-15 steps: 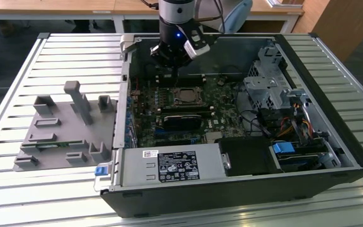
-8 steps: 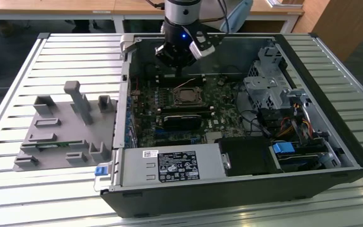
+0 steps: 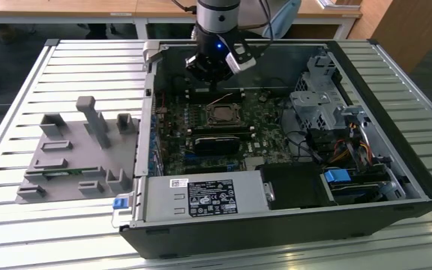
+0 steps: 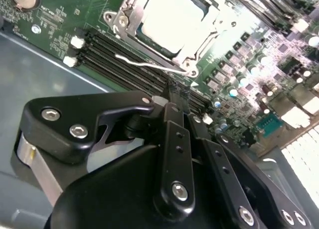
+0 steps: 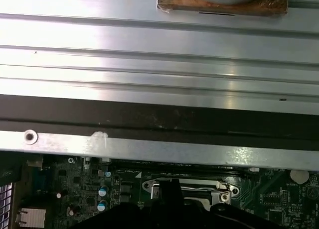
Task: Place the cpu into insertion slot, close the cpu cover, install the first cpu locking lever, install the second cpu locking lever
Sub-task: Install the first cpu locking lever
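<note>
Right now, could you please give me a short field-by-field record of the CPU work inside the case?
hand: above the board, just beyond the socket, inside the open case
hand fingers: together, nothing seen between them
cpu: seated in the insertion slot
cpu cover: down around the chip
locking lever: thin wire along the socket's edge; latched or not, cannot tell
grey fixture: on the table, the exterior view's left

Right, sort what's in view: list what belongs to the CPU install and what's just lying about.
Job in hand:
- cpu, seated in the insertion slot
- cpu cover, closed over it
- locking lever, wire rod beside the socket
- gripper, above the socket

Lying about:
- grey fixture tray
- power supply
- drive cage
- blue latch
</note>
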`<action>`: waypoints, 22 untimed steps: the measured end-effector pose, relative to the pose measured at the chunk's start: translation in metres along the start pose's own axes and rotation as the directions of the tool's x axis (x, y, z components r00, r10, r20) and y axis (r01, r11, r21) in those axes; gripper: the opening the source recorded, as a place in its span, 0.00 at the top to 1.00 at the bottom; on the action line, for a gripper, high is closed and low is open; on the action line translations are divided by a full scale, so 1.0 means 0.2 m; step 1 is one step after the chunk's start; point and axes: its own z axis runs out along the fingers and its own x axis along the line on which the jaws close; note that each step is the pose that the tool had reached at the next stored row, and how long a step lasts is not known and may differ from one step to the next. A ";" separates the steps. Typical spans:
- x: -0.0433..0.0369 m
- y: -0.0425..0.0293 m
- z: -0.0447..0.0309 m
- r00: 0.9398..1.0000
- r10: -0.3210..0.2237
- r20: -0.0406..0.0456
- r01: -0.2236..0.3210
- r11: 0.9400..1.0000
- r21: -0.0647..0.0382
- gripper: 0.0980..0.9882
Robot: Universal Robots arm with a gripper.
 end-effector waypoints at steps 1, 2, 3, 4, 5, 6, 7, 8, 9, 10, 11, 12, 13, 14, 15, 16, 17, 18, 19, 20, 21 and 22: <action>-0.009 -0.001 0.004 1.000 0.001 0.000 -0.001 1.000 0.000 0.99; -0.021 -0.001 0.007 1.000 0.001 0.000 -0.001 1.000 0.000 0.99; -0.029 -0.001 0.010 1.000 0.001 0.000 -0.001 1.000 0.000 0.99; -0.033 -0.002 0.014 1.000 0.001 0.000 -0.001 1.000 0.000 0.99; -0.036 -0.001 0.018 1.000 0.001 0.000 -0.001 1.000 0.000 0.99; -0.039 0.000 0.022 1.000 0.001 0.000 -0.001 1.000 0.000 0.99; -0.041 0.002 0.026 1.000 0.001 0.000 -0.001 1.000 0.000 0.99; -0.044 0.002 0.032 1.000 0.001 0.000 -0.001 1.000 0.000 0.99; -0.046 0.003 0.037 1.000 0.001 0.000 -0.001 1.000 -0.001 0.99; -0.050 0.003 0.044 1.000 0.001 0.000 -0.001 1.000 0.000 0.99; -0.055 0.003 0.050 1.000 0.001 0.000 -0.001 1.000 -0.001 0.99; -0.062 0.004 0.056 1.000 0.001 0.000 -0.001 1.000 0.000 0.99; -0.070 0.005 0.060 1.000 0.001 0.000 -0.001 1.000 0.000 0.99; -0.079 0.006 0.065 1.000 0.001 0.000 -0.001 1.000 0.000 0.99; -0.085 0.007 0.069 1.000 0.001 0.000 -0.001 1.000 0.000 0.99; -0.089 0.008 0.072 1.000 0.001 0.000 -0.001 1.000 0.000 0.99; -0.092 0.008 0.075 1.000 0.001 0.000 -0.001 1.000 0.000 0.99; -0.094 0.008 0.077 1.000 0.002 0.000 -0.002 1.000 -0.001 0.99; -0.096 0.008 0.080 1.000 0.003 0.000 -0.003 1.000 0.000 0.99; -0.099 0.008 0.083 1.000 0.005 0.000 -0.005 1.000 0.000 0.99; -0.102 0.008 0.085 1.000 0.006 0.000 -0.006 1.000 0.000 0.99; -0.106 0.008 0.087 1.000 0.006 0.000 -0.006 1.000 0.000 0.99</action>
